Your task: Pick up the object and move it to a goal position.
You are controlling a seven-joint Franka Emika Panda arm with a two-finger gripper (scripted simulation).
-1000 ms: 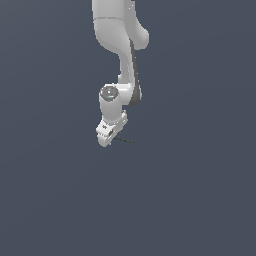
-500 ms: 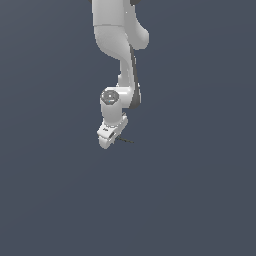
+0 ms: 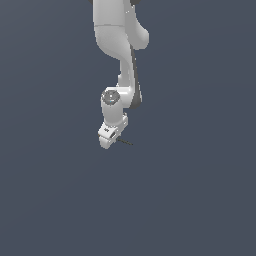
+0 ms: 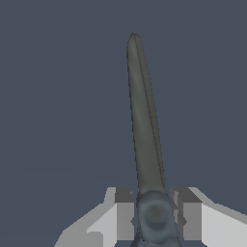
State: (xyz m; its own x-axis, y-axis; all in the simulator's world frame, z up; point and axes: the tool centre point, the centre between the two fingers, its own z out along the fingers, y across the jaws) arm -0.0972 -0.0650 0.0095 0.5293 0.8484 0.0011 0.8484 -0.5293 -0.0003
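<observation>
One white gripper (image 3: 111, 138) hung low in the exterior view, its fingers too small to separate; only a thin dark sliver of the object (image 3: 126, 143) poked out toward that view's right. Through the wrist view, both fingers (image 4: 124, 214) pinched the object (image 4: 143, 125), whose lower end ran out of frame.

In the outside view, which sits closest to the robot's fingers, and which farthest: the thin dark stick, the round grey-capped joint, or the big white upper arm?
1. thin dark stick: between the fingers, poking toward the exterior view's right.
2. round grey-capped joint: just above.
3. big white upper arm: at the top, farthest.
</observation>
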